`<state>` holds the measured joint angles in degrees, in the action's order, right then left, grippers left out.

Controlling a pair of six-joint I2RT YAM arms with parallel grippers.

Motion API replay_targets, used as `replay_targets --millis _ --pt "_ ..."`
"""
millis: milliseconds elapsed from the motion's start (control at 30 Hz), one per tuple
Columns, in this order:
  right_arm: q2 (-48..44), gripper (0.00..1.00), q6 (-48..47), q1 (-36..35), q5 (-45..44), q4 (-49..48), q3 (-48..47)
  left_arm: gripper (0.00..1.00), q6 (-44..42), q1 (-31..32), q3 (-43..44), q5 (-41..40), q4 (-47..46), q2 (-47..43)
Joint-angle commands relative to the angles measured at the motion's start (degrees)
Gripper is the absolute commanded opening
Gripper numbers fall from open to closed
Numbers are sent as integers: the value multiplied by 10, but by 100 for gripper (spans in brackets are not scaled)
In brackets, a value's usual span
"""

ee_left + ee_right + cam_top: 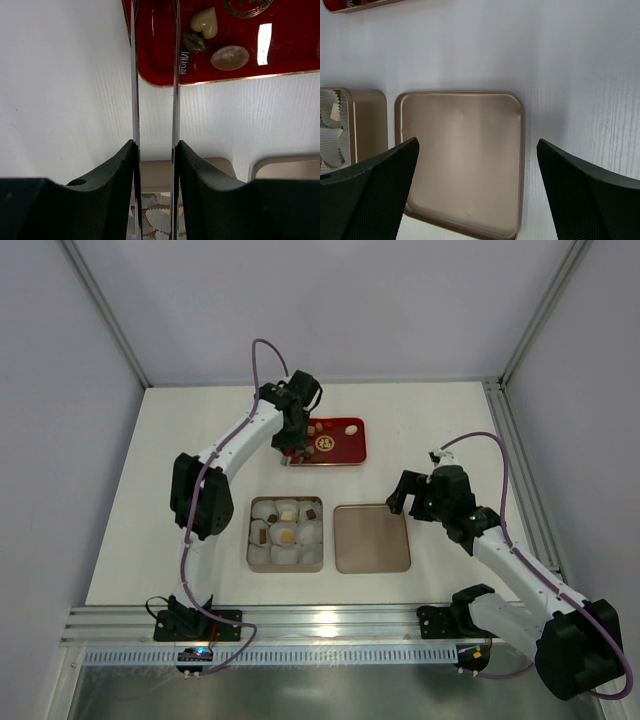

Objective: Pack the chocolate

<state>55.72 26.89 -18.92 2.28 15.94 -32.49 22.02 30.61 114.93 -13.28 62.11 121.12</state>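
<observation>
Loose chocolate pieces lie in the red tray (345,452): a cream heart (205,22), a dark piece (194,41) and a tan oval (229,57). More chocolate (285,536) sits in white paper cups inside the gold tin (249,540). My left gripper (290,440) hangs over the tray's left end, shut on thin metal tweezers (134,75). Their two blades stand apart with nothing seen between them, and their tips run out of the left wrist view. My right gripper (400,495) hovers open above the tin's lid (462,155), holding nothing.
The gold lid (372,538) lies flat to the right of the tin. A round gold emblem (325,444) marks the tray's middle. Aluminium rails border the table at the near edge (330,625) and along the right side (520,470).
</observation>
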Motion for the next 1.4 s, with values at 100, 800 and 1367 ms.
replay_targets --millis 100,800,1367 --pt "-12 100 -8 -2 -4 -9 1 37 -2 -2 0 4 -21 -6" --pt "-17 100 0 -2 0 -13 8 35 -2 -1 -15 7 -1 -57" --pt "-11 100 2 -2 1 -15 4 37 -9 -1 -24 11 6 -58"
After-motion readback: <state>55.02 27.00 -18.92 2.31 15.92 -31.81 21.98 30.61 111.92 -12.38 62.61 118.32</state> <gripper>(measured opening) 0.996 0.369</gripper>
